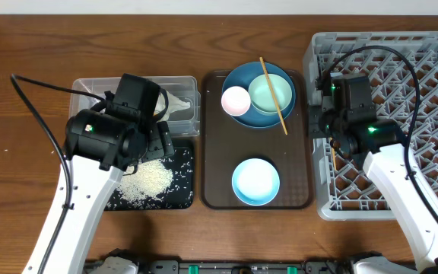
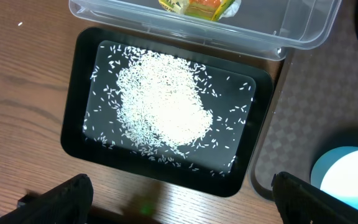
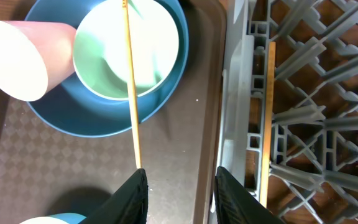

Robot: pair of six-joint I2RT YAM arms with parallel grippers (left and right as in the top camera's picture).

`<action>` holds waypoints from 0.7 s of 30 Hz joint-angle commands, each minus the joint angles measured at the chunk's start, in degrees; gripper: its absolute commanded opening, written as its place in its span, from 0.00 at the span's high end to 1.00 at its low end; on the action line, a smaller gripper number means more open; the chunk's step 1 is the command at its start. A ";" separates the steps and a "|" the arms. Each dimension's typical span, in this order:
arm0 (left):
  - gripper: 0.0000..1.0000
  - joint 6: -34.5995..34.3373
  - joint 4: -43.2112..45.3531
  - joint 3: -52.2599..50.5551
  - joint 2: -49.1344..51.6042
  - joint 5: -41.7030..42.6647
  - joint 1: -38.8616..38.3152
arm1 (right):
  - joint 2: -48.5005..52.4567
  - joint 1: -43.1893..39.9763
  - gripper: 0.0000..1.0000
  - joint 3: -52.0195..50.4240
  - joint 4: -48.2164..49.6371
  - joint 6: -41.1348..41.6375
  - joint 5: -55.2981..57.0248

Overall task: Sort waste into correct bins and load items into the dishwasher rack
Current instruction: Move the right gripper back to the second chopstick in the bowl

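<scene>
One chopstick [image 3: 270,124] sits in the rack [image 3: 238,112]; our right tool [image 3: 182,196] and left tool [image 2: 188,202] gape empty. Next, the other chopstick [image 3: 130,87] at nine o'clock.

Wooden table [image 1: 21,46] w/ clear tub [image 1: 82,85], black tray [image 1: 191,183], brown serving tray [image 1: 219,152], grey peg rack [image 1: 432,76]

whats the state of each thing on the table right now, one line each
left gripper, jaws wide open, empty
right gripper, jaws apart, empty
black tray, holds rice
clear tub, holds wrapper and tissue
dark blue bowl, upright, holds mint bowl and pink cup
pink cup, upright
light blue bowl, upright, empty
first chopstick, lying across the mint bowl
second chopstick, lying in the rack
</scene>
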 commanded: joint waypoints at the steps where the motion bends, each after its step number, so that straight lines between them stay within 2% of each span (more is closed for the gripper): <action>1: 0.05 0.31 -0.20 -0.13 0.22 -0.96 0.28 | -0.15 -0.09 0.66 0.85 0.33 -0.24 -1.05; 13: 0.05 0.31 -0.20 -0.13 0.22 -0.94 0.28 | 0.98 3.58 0.66 -1.79 5.66 -0.46 -0.98; 21: 0.05 0.31 -0.20 -0.13 0.22 -0.94 0.28 | 7.23 5.53 0.66 -1.79 7.45 -0.50 -0.81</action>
